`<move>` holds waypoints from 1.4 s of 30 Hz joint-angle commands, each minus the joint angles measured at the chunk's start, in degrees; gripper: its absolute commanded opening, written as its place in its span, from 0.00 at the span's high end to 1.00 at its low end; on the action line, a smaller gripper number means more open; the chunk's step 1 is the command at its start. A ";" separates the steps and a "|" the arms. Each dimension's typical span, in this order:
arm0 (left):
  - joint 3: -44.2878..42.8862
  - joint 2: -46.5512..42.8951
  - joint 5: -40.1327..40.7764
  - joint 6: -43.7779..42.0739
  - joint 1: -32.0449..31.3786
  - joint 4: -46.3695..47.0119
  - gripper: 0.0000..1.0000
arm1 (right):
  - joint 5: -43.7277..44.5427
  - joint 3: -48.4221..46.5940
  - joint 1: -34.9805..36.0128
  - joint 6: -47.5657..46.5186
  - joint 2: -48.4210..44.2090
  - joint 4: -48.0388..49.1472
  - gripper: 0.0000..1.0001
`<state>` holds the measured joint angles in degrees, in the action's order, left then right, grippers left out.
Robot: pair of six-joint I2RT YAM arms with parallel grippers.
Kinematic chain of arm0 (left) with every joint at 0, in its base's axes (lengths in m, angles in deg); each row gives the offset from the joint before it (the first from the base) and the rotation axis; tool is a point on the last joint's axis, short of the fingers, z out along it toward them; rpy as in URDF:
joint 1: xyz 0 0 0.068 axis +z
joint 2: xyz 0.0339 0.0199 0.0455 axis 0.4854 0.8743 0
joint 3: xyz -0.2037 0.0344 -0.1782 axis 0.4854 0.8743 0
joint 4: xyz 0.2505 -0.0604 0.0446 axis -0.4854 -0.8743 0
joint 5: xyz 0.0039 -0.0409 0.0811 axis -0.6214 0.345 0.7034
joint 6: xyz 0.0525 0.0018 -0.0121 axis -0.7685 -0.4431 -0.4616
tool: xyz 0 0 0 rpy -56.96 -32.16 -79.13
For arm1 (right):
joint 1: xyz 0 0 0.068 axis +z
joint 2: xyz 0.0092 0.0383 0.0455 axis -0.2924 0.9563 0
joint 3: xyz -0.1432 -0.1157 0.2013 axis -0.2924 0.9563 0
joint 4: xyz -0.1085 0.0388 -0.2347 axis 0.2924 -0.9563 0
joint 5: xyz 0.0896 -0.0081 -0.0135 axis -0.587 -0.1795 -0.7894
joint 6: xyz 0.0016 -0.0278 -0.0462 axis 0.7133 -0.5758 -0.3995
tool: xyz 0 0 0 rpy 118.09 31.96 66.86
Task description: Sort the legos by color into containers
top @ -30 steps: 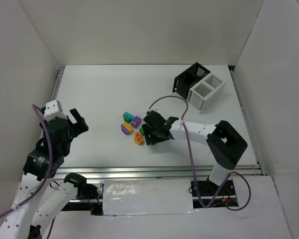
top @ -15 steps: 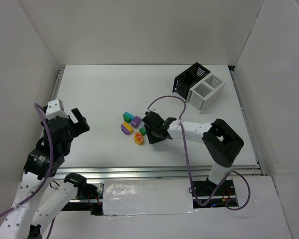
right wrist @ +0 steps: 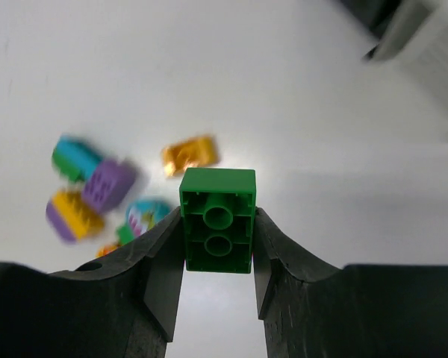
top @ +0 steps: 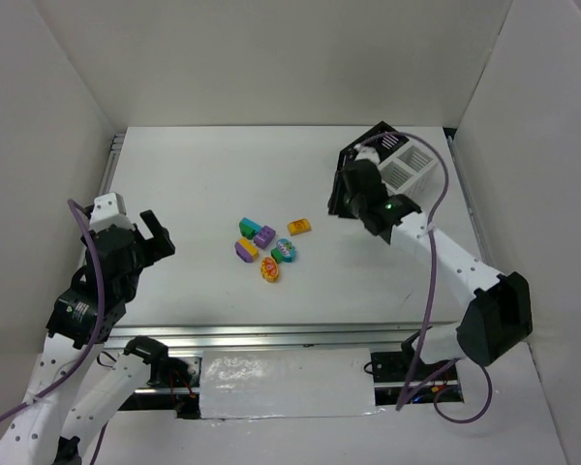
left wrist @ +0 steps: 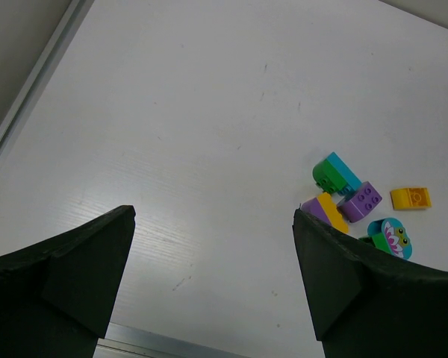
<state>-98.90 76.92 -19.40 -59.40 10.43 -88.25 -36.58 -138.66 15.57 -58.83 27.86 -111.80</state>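
My right gripper (right wrist: 218,224) is shut on a green brick (right wrist: 218,218), held above the table; from above the gripper (top: 352,197) hangs beside the black container (top: 367,147), with the white container (top: 412,171) to its right. Loose legos lie mid-table: a teal-green one (top: 249,227), a purple one (top: 264,235), a yellow-purple one (top: 245,250), an orange one (top: 299,227), a teal oval (top: 284,251) and a red-yellow one (top: 270,268). My left gripper (left wrist: 213,276) is open over bare table, left of the pile (left wrist: 343,198).
White walls close in the table on the left, back and right. A metal rail (top: 271,337) runs along the near edge. A purple cable (top: 436,252) loops along the right arm, which partly hides the black container.
The right gripper closed on the green brick at the pile, lifted it and swung to the back right beside the containers. The orange brick and teal oval are now uncovered. The left arm stayed put.
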 commanded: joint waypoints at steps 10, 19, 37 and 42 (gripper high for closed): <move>0.04 -1.15 0.13 -1.10 0.24 2.11 0.00 | 10.21 -31.65 -22.46 -2.11 20.69 -12.68 0.98; 0.04 0.52 -1.19 -1.46 0.24 2.37 0.00 | 8.98 -31.04 -26.33 -2.90 25.62 -11.36 0.88; -0.14 2.81 -1.28 -1.46 0.33 2.46 0.00 | 5.82 -34.21 -27.92 -3.96 26.95 -12.86 0.23; -2.15 7.11 -4.78 2.58 1.03 1.94 0.01 | 2.04 -30.17 -21.80 -5.36 18.87 -11.46 0.20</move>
<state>-98.92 81.55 -21.41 -58.86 10.75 -88.19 -32.08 -169.23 -11.05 -62.72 54.55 -124.08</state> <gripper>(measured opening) 0.994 0.793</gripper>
